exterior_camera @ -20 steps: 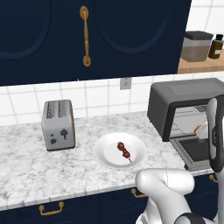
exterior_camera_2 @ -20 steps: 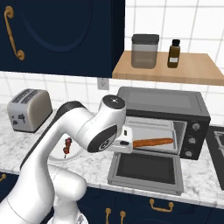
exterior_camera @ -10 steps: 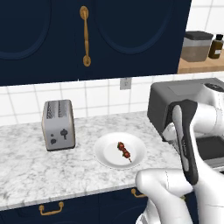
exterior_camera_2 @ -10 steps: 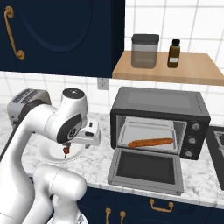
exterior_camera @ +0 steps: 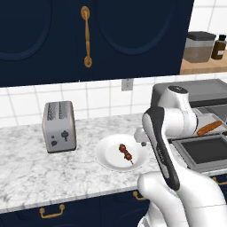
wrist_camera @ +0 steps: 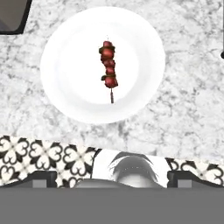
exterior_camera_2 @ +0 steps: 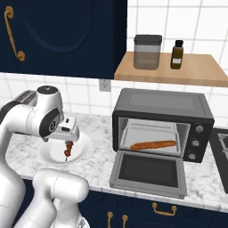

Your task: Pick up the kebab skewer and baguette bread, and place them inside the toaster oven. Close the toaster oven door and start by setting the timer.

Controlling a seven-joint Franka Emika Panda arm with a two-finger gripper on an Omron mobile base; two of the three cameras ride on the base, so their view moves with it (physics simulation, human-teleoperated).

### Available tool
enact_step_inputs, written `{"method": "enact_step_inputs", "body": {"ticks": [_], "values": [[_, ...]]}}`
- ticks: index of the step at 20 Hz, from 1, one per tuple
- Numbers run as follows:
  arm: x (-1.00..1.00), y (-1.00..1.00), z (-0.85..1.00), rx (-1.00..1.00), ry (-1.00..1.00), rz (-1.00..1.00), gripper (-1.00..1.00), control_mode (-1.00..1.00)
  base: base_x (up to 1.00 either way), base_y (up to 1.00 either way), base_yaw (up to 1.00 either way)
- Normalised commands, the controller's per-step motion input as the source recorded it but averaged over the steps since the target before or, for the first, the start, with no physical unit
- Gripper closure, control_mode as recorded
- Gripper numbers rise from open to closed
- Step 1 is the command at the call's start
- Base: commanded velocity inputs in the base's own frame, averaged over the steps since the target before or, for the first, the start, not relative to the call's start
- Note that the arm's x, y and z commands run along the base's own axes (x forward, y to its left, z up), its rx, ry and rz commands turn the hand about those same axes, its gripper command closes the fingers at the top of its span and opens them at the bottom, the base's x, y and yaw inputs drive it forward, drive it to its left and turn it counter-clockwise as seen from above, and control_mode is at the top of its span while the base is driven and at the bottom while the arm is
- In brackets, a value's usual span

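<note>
The kebab skewer (wrist_camera: 108,70) lies in the middle of a white plate (wrist_camera: 65,74) on the marble counter. My gripper (exterior_camera_2: 67,136) hangs open right above it, fingers spread wide with nothing between them. From the left base view the skewer (exterior_camera: 125,153) sits just left of my hand (exterior_camera: 141,135). The baguette bread (exterior_camera_2: 152,144) rests on the tray inside the toaster oven (exterior_camera_2: 162,104), and shows as well at the right edge (exterior_camera: 209,127). The toaster oven door (exterior_camera_2: 149,171) is folded down flat, fully open.
A silver slot toaster (exterior_camera: 60,126) stands left of the plate (exterior_camera: 108,159). Above the oven, a wooden shelf (exterior_camera_2: 196,73) carries a jar (exterior_camera_2: 147,51) and a brown bottle (exterior_camera_2: 177,54). The counter's front edge runs just below the plate.
My arm has swung left from the toaster oven's mouth to above the plate, still open. The baguette stays on the oven tray.
</note>
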Motion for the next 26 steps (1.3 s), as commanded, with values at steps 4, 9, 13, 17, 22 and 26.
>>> {"method": "enact_step_inputs", "body": {"ticks": [4, 9, 13, 17, 22, 26], "values": [[0.57, 0.28, -0.44, -0.10, -0.01, -0.03, -1.00, -1.00, 0.00, 0.00, 0.00], [0.67, 0.39, -0.51, -0.07, 0.00, 0.00, -1.00, -1.00, 0.00, 0.00, 0.00], [0.54, 0.03, -0.42, 0.00, 0.00, 0.00, -1.00, -1.00, 0.00, 0.00, 0.00], [0.41, 0.00, -0.42, 0.00, 0.00, 0.00, -1.00, -1.00, 0.00, 0.00, 0.00], [0.25, 0.00, -0.59, 0.00, 0.00, 0.00, -1.00, -1.00, 0.00, 0.00, 0.00], [0.12, 0.00, -0.47, 0.00, 0.00, 0.00, -1.00, -1.00, 0.00, 0.00, 0.00]]}}
